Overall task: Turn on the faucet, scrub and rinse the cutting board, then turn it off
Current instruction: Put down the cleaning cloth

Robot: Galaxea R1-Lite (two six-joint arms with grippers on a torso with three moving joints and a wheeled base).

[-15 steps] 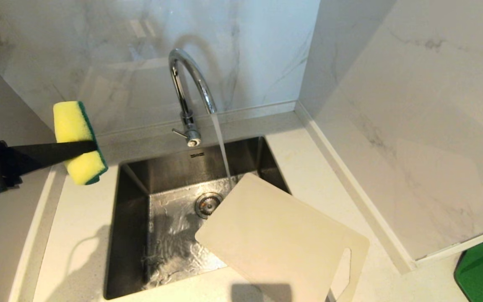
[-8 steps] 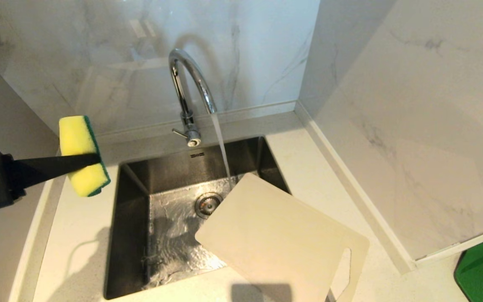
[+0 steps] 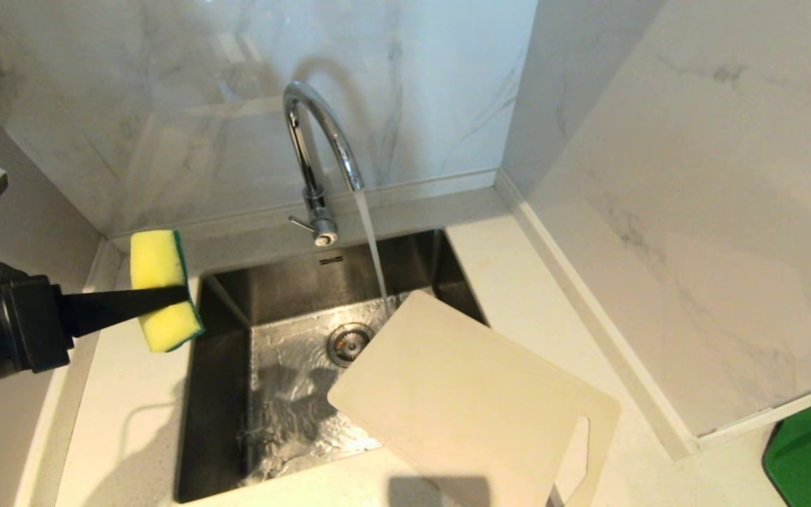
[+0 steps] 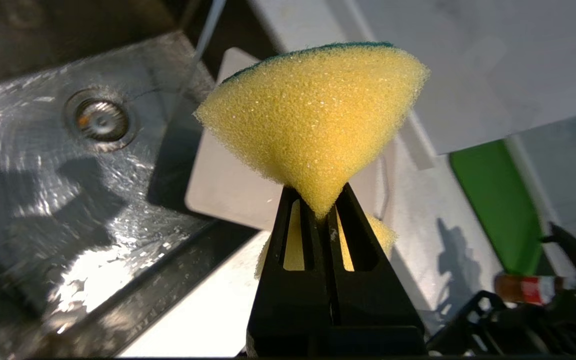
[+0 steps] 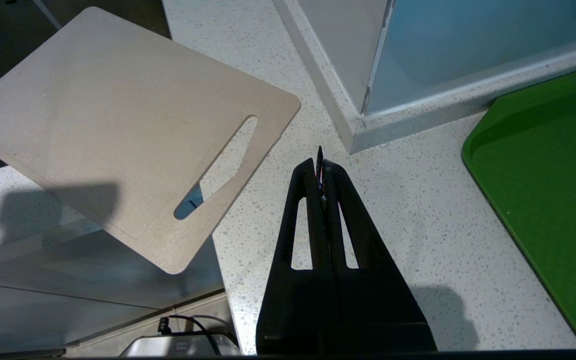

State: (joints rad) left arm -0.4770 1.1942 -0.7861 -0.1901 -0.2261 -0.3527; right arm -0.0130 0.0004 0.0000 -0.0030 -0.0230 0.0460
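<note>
A stainless sink (image 3: 222, 394) is set into a pale speckled desk (image 3: 131, 394) in a marble-walled corner. At the sink's 12 o'clock edge the faucet (image 3: 314, 141) is mounted, its arched spout curving toward the basin, and a stream of water (image 3: 374, 246) is seen running from it down to the basin floor just beside the drain (image 3: 348, 343).

The cutting board (image 3: 469, 401) is laid across the sink's 4 o'clock corner, partly over the basin and partly on the desk, with its slot handle at the end farthest from the faucet. The falling water is seen meeting the basin just past the board's upper corner; whether the board is being wetted cannot be told.

The left tool (image 3: 166, 299) is held at the sink's 10 o'clock corner, above the rim. Its fingers are pressed tightly together on a yellow sponge (image 3: 162, 289) with a green scouring face, so that the sponge is pinched at its middle and flares out beyond the tips, as is clear in the left wrist view (image 4: 313, 115). The sponge is well apart from the board.

The right tool (image 5: 319, 165) is seen in its own wrist view and partly in the left one, fully closed with nothing gripped, hanging above bare desk between the board's handle end and a green tray (image 5: 548, 190) at the board's 3 o'clock.
</note>
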